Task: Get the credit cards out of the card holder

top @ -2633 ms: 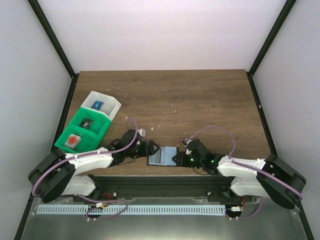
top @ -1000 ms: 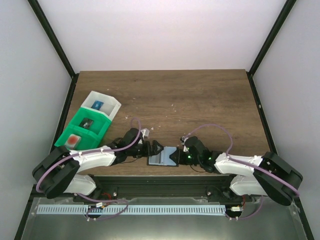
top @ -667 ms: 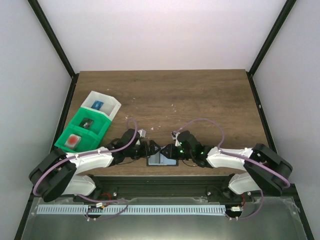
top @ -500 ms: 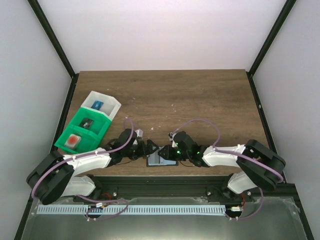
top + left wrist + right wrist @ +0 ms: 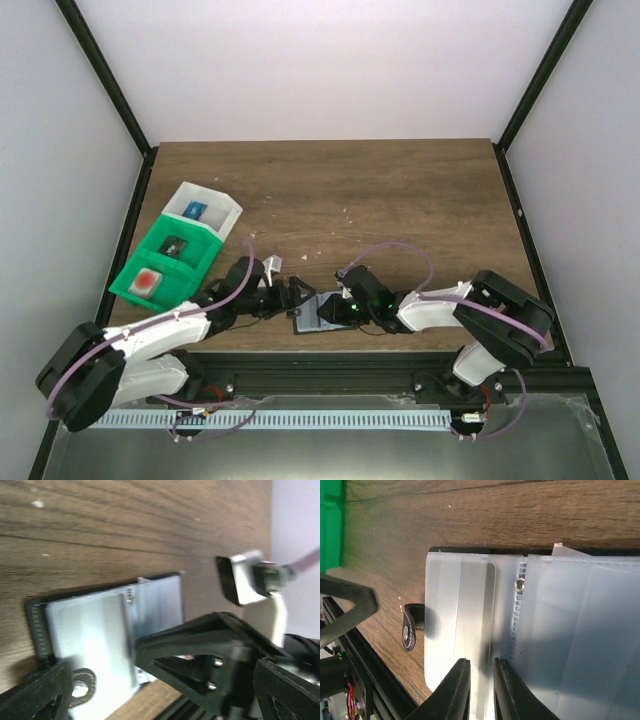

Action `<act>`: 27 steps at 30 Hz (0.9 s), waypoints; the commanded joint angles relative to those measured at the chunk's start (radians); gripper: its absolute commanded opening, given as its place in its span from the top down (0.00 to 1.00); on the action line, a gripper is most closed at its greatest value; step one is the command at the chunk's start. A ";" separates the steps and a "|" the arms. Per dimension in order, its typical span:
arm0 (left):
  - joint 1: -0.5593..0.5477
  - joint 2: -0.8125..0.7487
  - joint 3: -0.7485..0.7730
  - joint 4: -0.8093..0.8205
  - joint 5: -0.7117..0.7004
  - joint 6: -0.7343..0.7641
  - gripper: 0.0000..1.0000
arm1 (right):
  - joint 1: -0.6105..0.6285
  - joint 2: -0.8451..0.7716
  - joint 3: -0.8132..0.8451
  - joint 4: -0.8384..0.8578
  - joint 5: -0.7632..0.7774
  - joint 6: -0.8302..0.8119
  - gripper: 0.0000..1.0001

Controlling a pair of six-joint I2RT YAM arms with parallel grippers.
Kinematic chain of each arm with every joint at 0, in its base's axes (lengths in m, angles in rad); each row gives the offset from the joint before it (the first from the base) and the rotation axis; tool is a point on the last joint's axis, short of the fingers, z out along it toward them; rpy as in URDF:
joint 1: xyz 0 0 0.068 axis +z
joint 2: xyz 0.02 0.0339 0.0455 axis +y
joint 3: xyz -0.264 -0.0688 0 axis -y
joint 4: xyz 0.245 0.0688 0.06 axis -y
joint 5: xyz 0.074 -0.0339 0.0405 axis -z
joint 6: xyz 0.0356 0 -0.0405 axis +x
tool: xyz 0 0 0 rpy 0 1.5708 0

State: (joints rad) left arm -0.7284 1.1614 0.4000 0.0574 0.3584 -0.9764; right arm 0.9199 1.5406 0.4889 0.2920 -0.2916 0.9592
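Card holder (image 5: 322, 313) lies opened flat at the near edge of the table (image 5: 400, 190), between my two tools. My left tool (image 5: 297, 297) is at its left end and my right tool (image 5: 341, 304) reaches over its right half. A green bin (image 5: 200, 255) and a white bin (image 5: 228, 216) sit right together to the left.

From my left wrist, the left tool (image 5: 160, 685) gapes wide and holds nothing. The card holder (image 5: 90, 625) shows pale panels, with the right tool (image 5: 150, 652) down on them.

From my right wrist, the right tool (image 5: 481, 690) has its fingers nearly together with a thin slit between them. Its tips are on the card holder (image 5: 560, 630), at a pocket edge. I cannot tell whether they pinch anything.
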 commanded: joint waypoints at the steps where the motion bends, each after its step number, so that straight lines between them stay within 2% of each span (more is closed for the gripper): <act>1: -0.027 -0.088 0.019 -0.002 0.022 -0.049 0.00 | 0.010 0.009 -0.008 0.025 0.009 0.002 0.85; 6: -0.087 -0.116 -0.041 0.035 0.037 -0.142 0.00 | 0.011 0.021 -0.014 0.040 0.000 0.011 0.85; 13: -0.090 -0.111 -0.134 0.120 0.053 -0.180 0.00 | 0.010 0.023 -0.004 0.041 0.000 0.008 0.85; 16: -0.089 -0.090 -0.144 0.165 0.061 -0.185 0.00 | 0.010 0.031 -0.004 0.041 0.001 0.010 0.85; 27: -0.090 -0.030 -0.122 0.161 -0.027 -0.134 0.00 | 0.013 0.035 -0.016 0.063 -0.007 0.026 0.86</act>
State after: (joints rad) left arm -0.8143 1.1198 0.2615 0.1898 0.3687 -1.1362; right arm 0.9207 1.5631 0.4828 0.3355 -0.2955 0.9699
